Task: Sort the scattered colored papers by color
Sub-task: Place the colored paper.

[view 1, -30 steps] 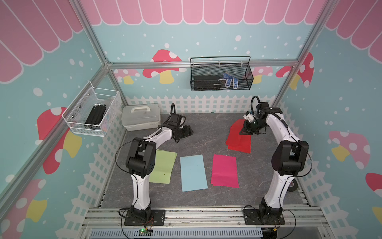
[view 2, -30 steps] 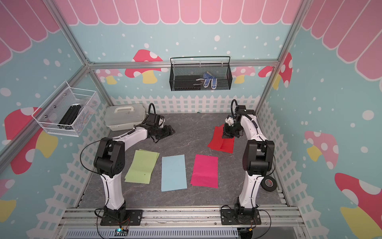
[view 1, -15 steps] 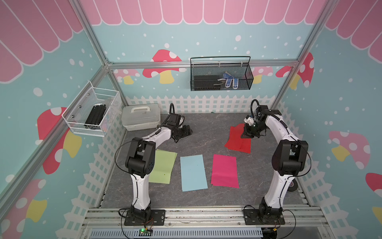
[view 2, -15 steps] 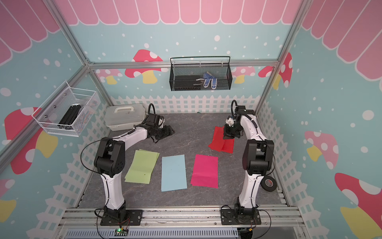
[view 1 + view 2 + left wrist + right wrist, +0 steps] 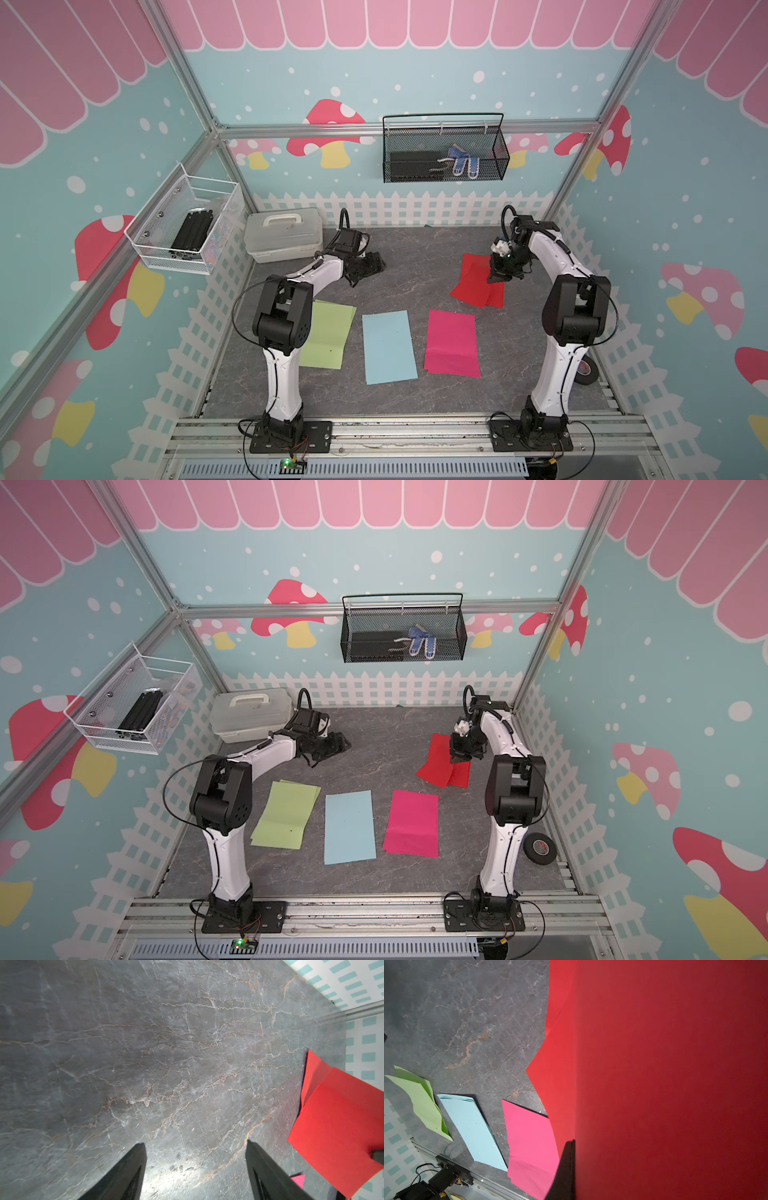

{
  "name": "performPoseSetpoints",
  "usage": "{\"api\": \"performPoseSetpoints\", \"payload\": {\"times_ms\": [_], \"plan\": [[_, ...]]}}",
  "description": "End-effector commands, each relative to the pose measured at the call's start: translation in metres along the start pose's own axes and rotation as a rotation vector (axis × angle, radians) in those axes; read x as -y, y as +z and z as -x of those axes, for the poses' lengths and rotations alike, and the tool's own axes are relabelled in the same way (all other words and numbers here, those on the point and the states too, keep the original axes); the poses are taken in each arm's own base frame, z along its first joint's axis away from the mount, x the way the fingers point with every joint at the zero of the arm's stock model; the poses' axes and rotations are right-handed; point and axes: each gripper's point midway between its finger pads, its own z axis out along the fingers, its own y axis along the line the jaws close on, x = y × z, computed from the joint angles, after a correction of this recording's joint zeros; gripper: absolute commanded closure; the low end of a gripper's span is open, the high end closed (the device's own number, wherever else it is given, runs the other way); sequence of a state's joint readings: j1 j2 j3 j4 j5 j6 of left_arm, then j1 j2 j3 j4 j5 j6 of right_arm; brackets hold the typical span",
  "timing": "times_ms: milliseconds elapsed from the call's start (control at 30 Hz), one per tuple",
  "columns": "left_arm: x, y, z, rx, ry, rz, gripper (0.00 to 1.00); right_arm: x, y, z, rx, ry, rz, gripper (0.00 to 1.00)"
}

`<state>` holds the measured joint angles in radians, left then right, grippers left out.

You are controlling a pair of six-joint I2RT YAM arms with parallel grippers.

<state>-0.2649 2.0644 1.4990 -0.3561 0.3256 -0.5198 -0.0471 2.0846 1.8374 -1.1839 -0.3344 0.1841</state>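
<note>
We have the right gripper (image 5: 497, 278) clamped on the red paper (image 5: 471, 287) at its arm-side edge, length running toward the magenta paper (image 5: 452, 343), while the left gripper (image 5: 373, 266) gapes empty, well apart.

red paper (image 5: 473, 286): matt | table (image 5: 415, 257): veined stone-look (faint sheen)

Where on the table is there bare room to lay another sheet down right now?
Widest bare patch: mid-table, bordered by the left pincer, the red papers and the blue paper and magenta paper. A narrower strip runs between that row and the front rail. Crowded: the row with the green paper, and around the right pincer.
</note>
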Motion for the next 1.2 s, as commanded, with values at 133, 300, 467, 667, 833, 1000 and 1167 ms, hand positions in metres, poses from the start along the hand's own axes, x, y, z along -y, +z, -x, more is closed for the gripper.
{"api": "performPoseSetpoints", "payload": {"times_ms": [133,300,467,667,833,1000,1167], "plan": [[-0.005,0.011,0.002,-0.007,-0.007,-0.011,0.22,0.022,0.003,0.005,-0.044,-0.007,-0.103,1.00],[-0.006,0.015,0.002,-0.010,-0.012,-0.010,0.23,0.027,0.002,0.010,-0.044,-0.015,-0.147,0.95],[-0.007,0.016,0.002,-0.013,-0.014,-0.012,0.23,0.037,0.005,0.013,-0.064,-0.016,-0.210,0.93],[-0.008,0.017,0.001,-0.014,-0.014,-0.009,0.23,0.041,0.014,0.013,-0.092,-0.022,-0.240,0.93],[-0.008,0.017,0.002,-0.012,-0.015,-0.008,0.23,0.045,0.020,0.014,-0.109,-0.024,-0.256,0.92],[-0.008,0.019,0.001,-0.019,-0.016,-0.014,0.23,0.050,0.027,0.013,-0.134,-0.034,-0.293,0.92],[-0.008,0.022,0.000,-0.025,-0.019,-0.017,0.23,0.047,0.031,0.014,-0.145,-0.052,-0.312,0.92]]}}
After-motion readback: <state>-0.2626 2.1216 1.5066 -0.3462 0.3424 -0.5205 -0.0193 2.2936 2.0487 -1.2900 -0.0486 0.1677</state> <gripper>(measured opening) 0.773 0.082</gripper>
